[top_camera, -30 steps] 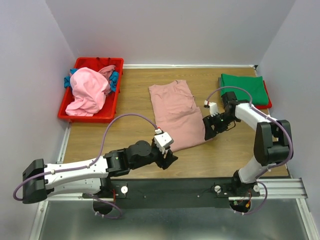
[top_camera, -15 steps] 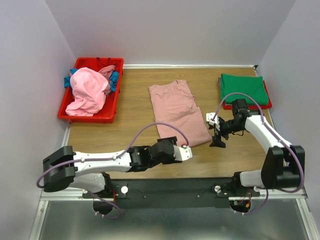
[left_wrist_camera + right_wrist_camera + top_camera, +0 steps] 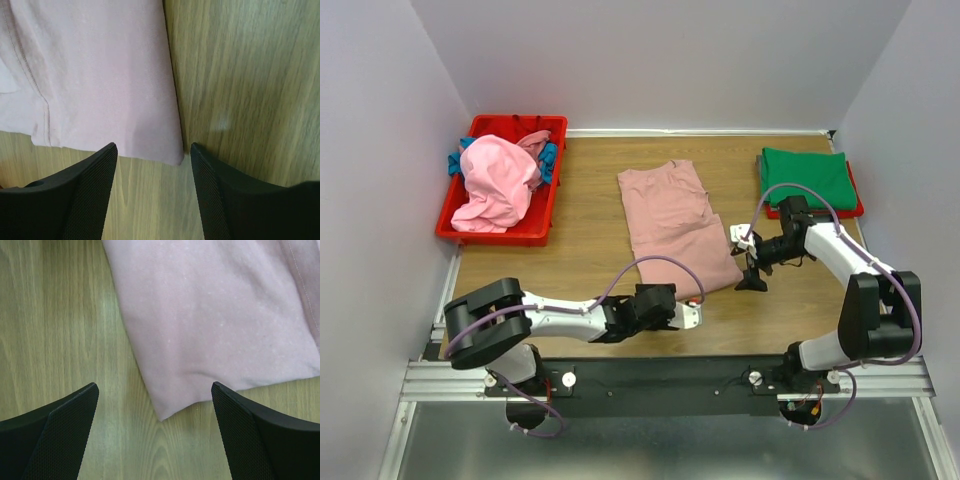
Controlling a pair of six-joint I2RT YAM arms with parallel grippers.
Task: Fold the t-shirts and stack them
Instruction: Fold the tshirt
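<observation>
The big dusty-pink tee (image 3: pixel 672 225) is lying folded flat in the middle of the desk (image 3: pixel 585 225). Both arms are reaching down at its near edge. The left gripper (image 3: pixel 152 146) is sitting with its jaws apart, 1 near corner of the tee showing between them, nothing pinched. The right gripper (image 3: pixel 154 386) is spread really wide, framing the other near corner, not gripping either. A green tee (image 3: pixel 810 175) is lying folded at the far right. The red bin (image 3: pixel 455 215) on the left is holding a brighter pink tee (image 3: pixel 495 185) and a blue one (image 3: pixel 550 160).
</observation>
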